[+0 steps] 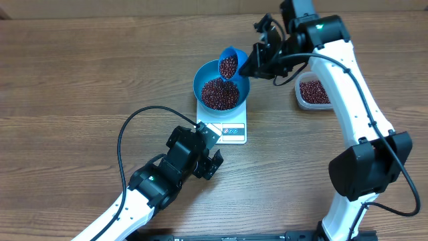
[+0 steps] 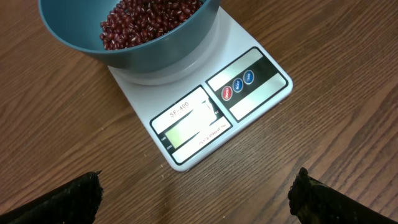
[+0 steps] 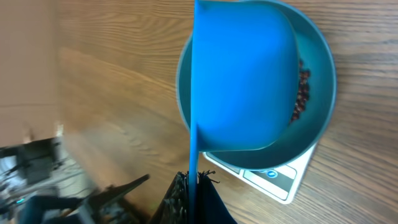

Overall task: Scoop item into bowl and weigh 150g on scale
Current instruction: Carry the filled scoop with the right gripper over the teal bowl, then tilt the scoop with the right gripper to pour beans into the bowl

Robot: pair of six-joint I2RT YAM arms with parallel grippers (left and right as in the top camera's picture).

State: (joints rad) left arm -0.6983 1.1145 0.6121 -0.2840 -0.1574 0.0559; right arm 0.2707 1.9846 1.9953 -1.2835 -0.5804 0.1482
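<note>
Now we see right gripper (image 1: 253, 63) clamped on scoop (image 1: 229, 61) handle, scoop tilted over bowl (image 1: 199, 82); beans (image 1: 219, 95) heaped inside, bowl on scale (image 1: 231, 128); left gripper (image 1: 214, 148) spread wide near scale.

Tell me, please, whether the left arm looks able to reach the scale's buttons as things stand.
Probably yes: the open left pincer faces the scale with only bare table between, and the bowl sits behind the buttons, leaving them uncovered.

the left arm (image 1: 126, 206) and right arm (image 1: 351, 94) are smooth white links joined by bulky black housings (image 1: 364, 171), each showing a small green light (image 1: 319, 27). a thin black cable (image 1: 122, 140) loops alongside each arm.
</note>
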